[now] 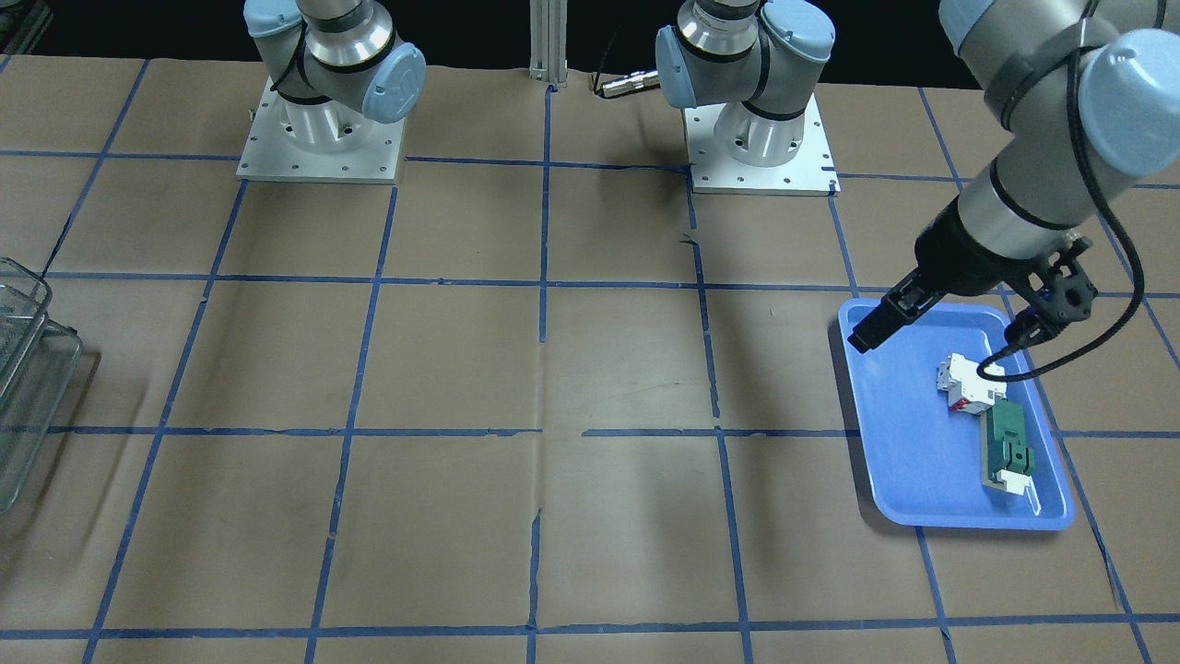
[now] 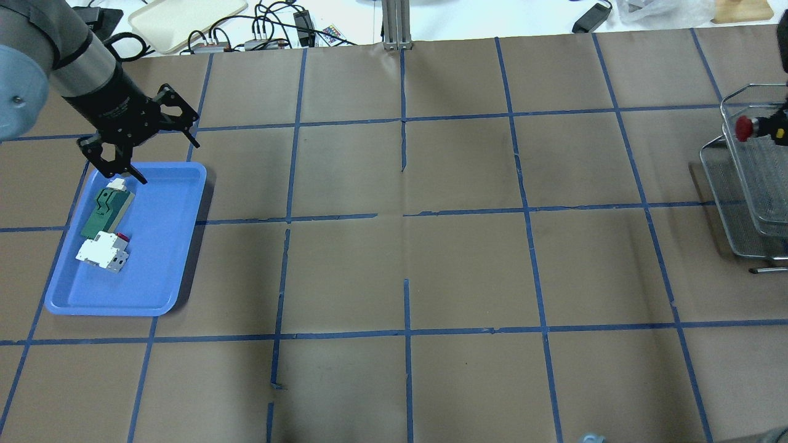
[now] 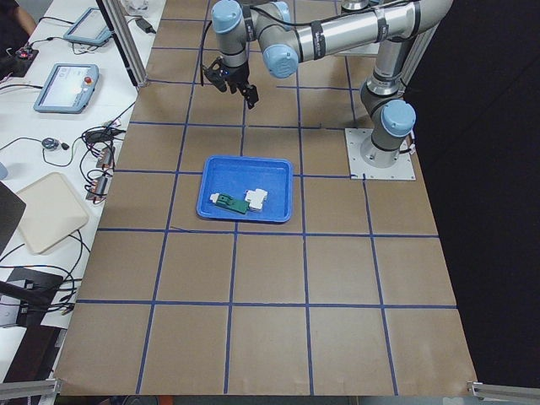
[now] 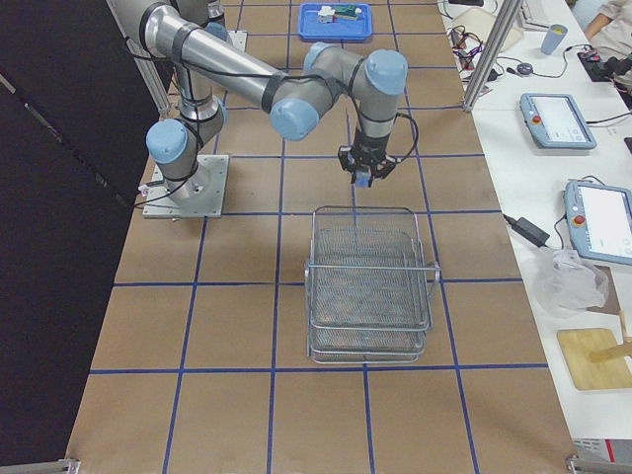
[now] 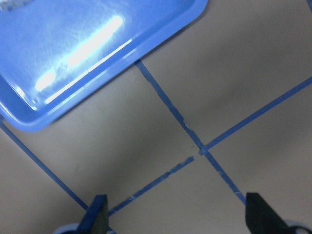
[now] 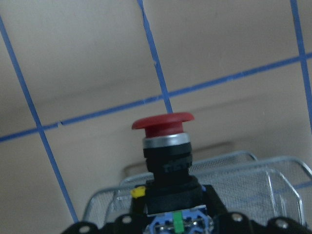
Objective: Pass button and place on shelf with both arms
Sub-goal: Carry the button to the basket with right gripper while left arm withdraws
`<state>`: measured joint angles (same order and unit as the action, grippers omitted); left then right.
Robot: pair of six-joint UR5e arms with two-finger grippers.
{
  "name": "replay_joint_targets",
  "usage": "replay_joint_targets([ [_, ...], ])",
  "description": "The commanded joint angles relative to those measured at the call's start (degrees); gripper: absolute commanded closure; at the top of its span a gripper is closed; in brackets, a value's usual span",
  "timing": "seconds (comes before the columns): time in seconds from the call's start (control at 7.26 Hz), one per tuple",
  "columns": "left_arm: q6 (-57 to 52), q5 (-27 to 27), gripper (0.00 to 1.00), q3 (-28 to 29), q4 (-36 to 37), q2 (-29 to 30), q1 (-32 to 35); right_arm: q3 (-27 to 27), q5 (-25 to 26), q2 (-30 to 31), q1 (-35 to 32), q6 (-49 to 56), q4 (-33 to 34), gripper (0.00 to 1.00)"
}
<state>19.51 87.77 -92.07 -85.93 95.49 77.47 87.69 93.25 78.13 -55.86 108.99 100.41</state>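
The button [image 6: 165, 141], with a red mushroom head and a black body, is held in my right gripper [image 2: 777, 128]. Its red head [image 2: 745, 127] sticks out over the far edge of the wire-mesh shelf [image 2: 748, 203]. In the exterior right view the right gripper [image 4: 363, 175] hangs just beyond the shelf's far rim [image 4: 370, 281]. The shelf's mesh rim [image 6: 243, 178] shows below the button in the right wrist view. My left gripper [image 2: 171, 164] is open and empty, above the far end of the blue tray [image 2: 160, 264].
The blue tray [image 1: 908, 443] holds a white-and-red breaker block [image 2: 101, 252] and a green flat part [image 2: 106, 209]. The shelf [image 1: 23, 387] stands at the table's right end. Arm bases [image 1: 318, 138] stand at the table's rear. Cables and a cream tray [image 2: 184, 18] lie beyond the table.
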Motion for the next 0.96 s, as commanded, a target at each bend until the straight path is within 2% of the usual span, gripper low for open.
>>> replay_joint_targets([
  [0.0, -17.5, 1.3, 0.0, 0.3, -2.6, -4.3, 4.7, -0.3, 0.3, -5.9, 6.5, 8.8, 7.2, 1.0],
  [0.41, -18.5, 1.6, 0.0, -1.2, -4.5, -4.8, 6.2, 0.1, 0.4, -6.2, 7.3, 7.7, 7.0, 1.0],
  [0.55, -21.8, 1.3, 0.0, -0.8, -6.4, -5.7, 6.7, 0.1, 0.3, -6.5, 7.3, 6.9, 6.8, 0.72],
  [0.69, -25.5, 1.4, 0.0, -1.7, -7.8, -6.2, 8.0, 0.1, 0.3, -6.1, 7.3, 6.8, 6.6, 0.1],
  [0.83, -25.8, 1.5, 0.0, -2.0, -8.6, -7.2, 8.4, 0.1, 0.4, -6.1, 7.3, 6.8, 6.5, 0.0],
])
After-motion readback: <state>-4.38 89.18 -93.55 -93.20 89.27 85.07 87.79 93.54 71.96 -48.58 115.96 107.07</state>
